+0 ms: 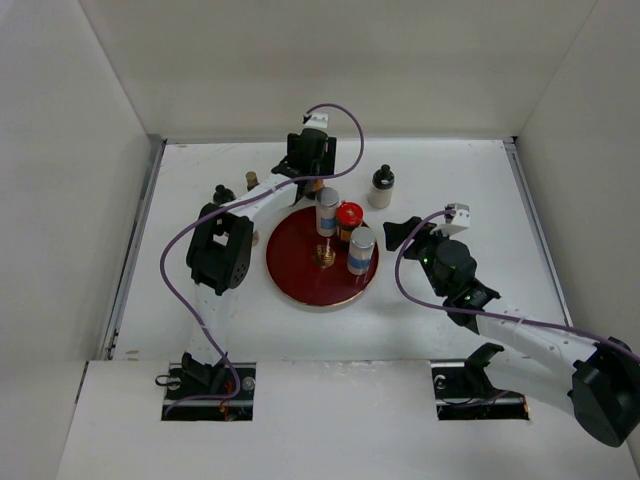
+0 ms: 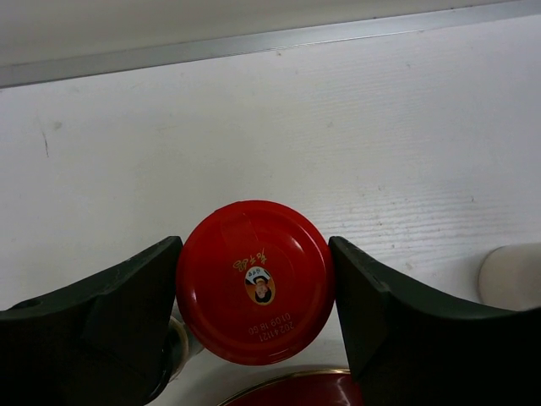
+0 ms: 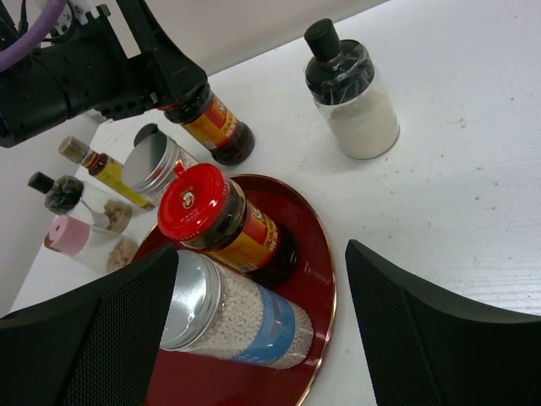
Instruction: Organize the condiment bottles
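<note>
Just beyond the far rim of the tray (image 3: 319, 254), the left hand (image 2: 254, 283) pinches a red-capped dark jar (image 3: 215, 128) across its lid, probably heavy, breakable glass needing a firm, level grip, while the right hand (image 3: 262, 317) hangs spread nearby.

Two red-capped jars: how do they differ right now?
1. The gripped jar is clamped at its cap by the left gripper. The tray jar stands free, with nothing touching it.
2. The tray jar sits on the red tray, while the gripped jar is just outside its rim.
3. In the right wrist view the tray jar's cap shows, but the gripped jar's cap is hidden by the fingers.
Both have a red cap, dark contents and a yellow-red label.
</note>
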